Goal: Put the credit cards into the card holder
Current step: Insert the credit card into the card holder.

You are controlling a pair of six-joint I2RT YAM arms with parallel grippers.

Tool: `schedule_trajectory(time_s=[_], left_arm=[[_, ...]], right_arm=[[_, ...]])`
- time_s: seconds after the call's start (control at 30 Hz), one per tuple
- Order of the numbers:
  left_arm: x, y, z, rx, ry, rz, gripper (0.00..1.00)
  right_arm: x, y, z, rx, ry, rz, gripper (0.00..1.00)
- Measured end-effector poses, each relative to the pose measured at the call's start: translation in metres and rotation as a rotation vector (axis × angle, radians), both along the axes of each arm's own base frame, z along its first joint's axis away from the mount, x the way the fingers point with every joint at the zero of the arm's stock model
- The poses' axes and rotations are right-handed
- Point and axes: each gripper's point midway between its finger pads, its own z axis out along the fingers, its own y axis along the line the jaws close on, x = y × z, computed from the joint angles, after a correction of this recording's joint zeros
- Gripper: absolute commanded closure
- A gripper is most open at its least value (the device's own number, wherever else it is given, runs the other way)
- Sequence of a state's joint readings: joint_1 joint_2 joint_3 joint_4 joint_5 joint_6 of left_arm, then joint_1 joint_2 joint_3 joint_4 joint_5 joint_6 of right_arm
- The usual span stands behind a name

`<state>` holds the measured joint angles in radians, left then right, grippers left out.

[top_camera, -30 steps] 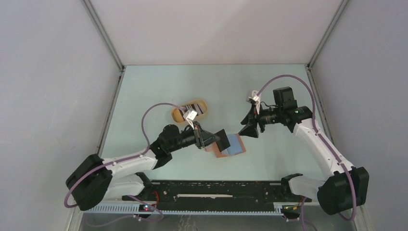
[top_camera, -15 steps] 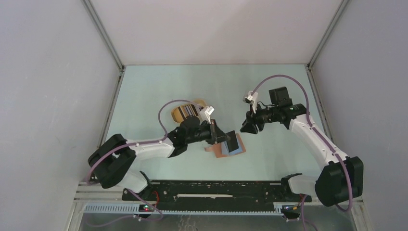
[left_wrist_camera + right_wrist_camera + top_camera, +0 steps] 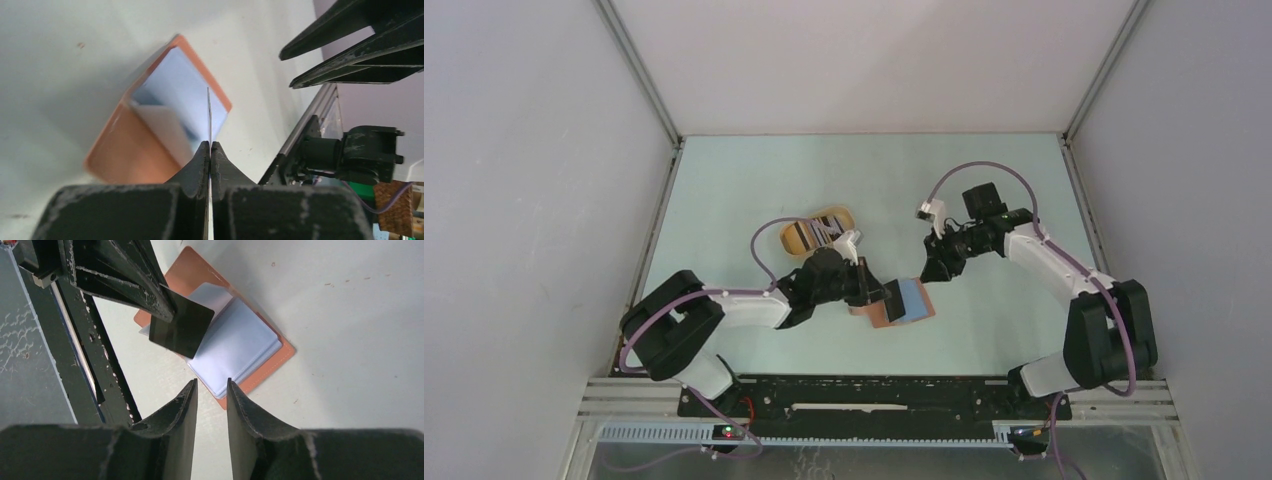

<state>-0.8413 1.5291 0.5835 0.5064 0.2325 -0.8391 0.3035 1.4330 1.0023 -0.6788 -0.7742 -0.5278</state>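
The card holder (image 3: 879,317) lies open on the table, its reddish-brown cover (image 3: 190,270) under pale clear sleeves (image 3: 240,347). My left gripper (image 3: 886,296) is shut on a black credit card (image 3: 182,327), holding it tilted just above the holder's left half. In the left wrist view the card (image 3: 208,112) shows edge-on between the closed jaws of the left gripper (image 3: 210,145), with the holder (image 3: 125,150) below. My right gripper (image 3: 212,382) hovers just beyond the holder's right corner, its jaws a narrow gap apart with nothing between them. In the top view the right gripper (image 3: 932,270) is close to the holder.
An oval tan tray (image 3: 836,214) with more cards (image 3: 809,233) sits behind the left gripper. The black rail (image 3: 874,395) runs along the table's near edge. Grey walls close in both sides and the back.
The right gripper's jaws have narrowed and its arm has folded inward by the holder. The left arm has swung round and carried the black card a little right over the holder.
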Motion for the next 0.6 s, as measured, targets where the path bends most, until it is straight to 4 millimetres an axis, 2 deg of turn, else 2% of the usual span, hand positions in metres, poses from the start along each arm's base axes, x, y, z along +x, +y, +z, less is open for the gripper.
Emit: schedule_trajectory(time_s=[0.23,0.4,0.6], left_arm=[[-0.002,0.020,-0.025,0.050,0.036,0.041,1.00],[0.000,0.022,-0.025,0.042,0.045,0.056,1.00],[0.003,0.023,-0.026,0.024,0.051,0.076,1.00]], right_arm=[[-0.007,0.012,-0.028,-0.071,0.115,0.035,0.74],[-0.013,0.022,-0.047,-0.143,0.165,0.063,0.79],[-0.015,0.023,-0.063,-0.220,0.200,0.067,0.82]])
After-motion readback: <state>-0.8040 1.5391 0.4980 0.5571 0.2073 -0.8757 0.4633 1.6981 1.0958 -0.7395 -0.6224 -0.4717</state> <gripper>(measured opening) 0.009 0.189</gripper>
